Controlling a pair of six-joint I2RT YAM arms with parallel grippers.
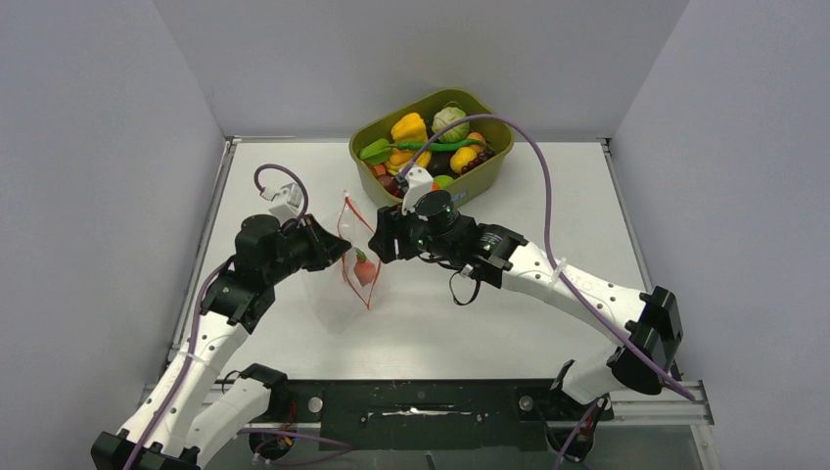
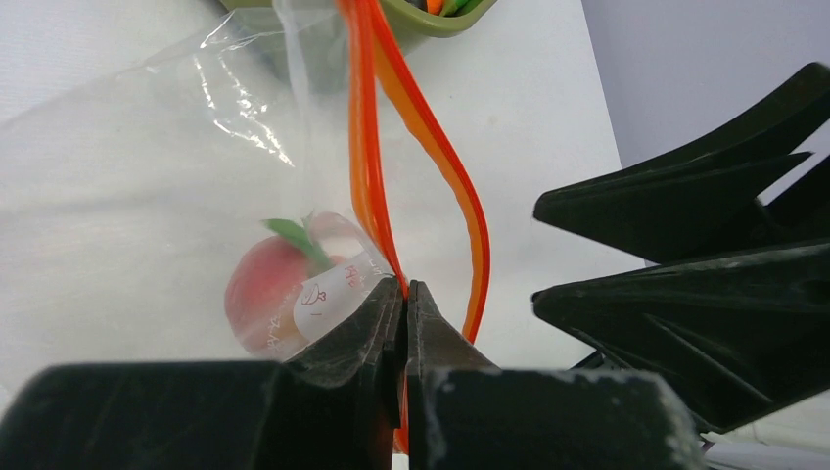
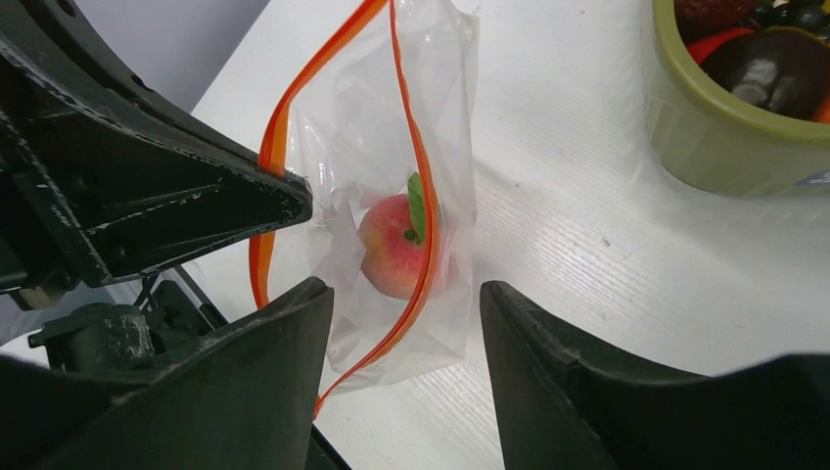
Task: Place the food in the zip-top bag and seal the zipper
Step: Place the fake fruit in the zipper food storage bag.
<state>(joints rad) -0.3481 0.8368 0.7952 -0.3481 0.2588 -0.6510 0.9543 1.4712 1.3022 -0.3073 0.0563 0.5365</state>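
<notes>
Top view, bag: the clear bag (image 1: 331, 294) hangs above the table (image 1: 597, 196) between the two arms, and its mouth faces the right arm.
Top view, fruit: the fruit (image 1: 364, 270) is inside the bag, low, near the zipper (image 1: 349, 220).
Top view, food: the other food (image 1: 409, 127) lies in the tub (image 1: 482, 184), well apart from the bag.
Left wrist view, left gripper: the left gripper (image 2: 405, 299) pinches one strip of the zipper (image 2: 364, 147), jaws tight together on it.
Left wrist view, mouth: the second strip bows away to the right, so the mouth stands open.
Right wrist view, right gripper: the right gripper (image 3: 403, 299) has its jaws apart and holds nothing. The bag (image 3: 440, 117) with the fruit (image 3: 391, 250) is just in front of them.
Step, my judgement: one piece is in; the next is either more food or the seal.
How to do it well: the left pinch should not slip, because it alone holds the mouth open. The right arm should draw back straight, without catching the free strip. For the seal, bring both strips together first at the pinched end, then press along the whole length.
</notes>
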